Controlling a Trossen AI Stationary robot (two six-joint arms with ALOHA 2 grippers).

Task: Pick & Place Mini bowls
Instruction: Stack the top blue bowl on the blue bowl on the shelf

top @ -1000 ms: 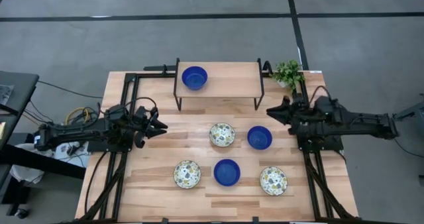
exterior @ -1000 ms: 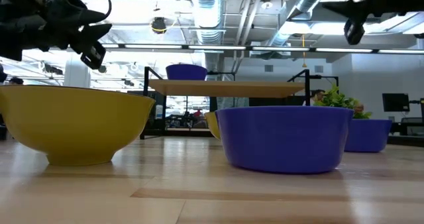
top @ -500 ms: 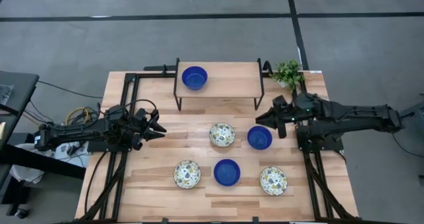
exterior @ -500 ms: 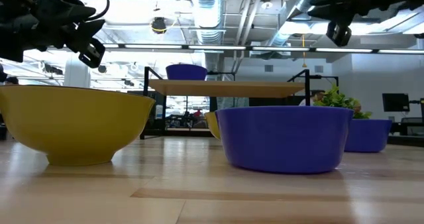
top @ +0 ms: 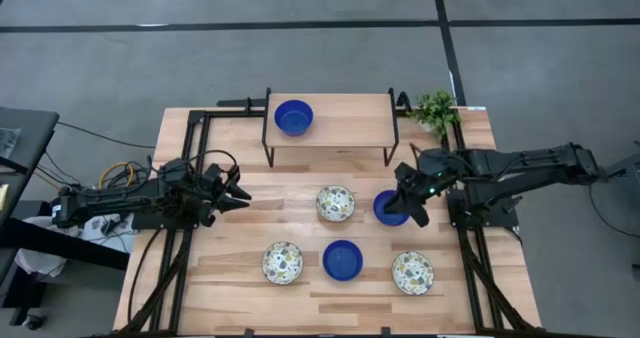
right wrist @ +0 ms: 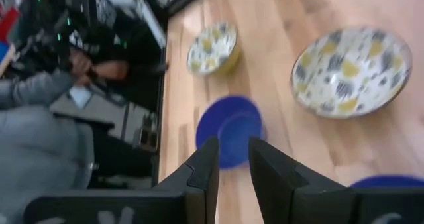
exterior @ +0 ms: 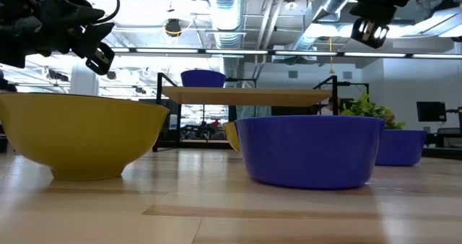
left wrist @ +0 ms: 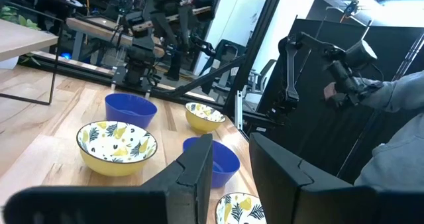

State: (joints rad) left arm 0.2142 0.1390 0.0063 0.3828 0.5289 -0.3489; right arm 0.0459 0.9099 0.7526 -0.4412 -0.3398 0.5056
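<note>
Three floral mini bowls sit on the table: one mid-table (top: 335, 203), one near-left (top: 282, 263), one near-right (top: 412, 273). One blue bowl (top: 343, 260) stands between the near pair. Another blue bowl (top: 293, 117) rests on the raised shelf (top: 345, 128). The third blue bowl (top: 385, 210) lies partly under my right gripper (top: 408, 207), which hangs open well above it (exterior: 372, 31), tipped downward. My left gripper (top: 242, 190) waits open over the table's left side, above table height (exterior: 101, 56).
A small green plant (top: 435, 109) stands at the far right corner beside the shelf. Black frame rails (top: 190, 178) run along both table sides. In the right wrist view a person in a grey sleeve (right wrist: 40, 118) is beyond the table's left side.
My right gripper has swung from beside the plant toward the table's left and near edge. It has tipped downward and now hangs over the right-hand blue bowl. No bowl has moved.
</note>
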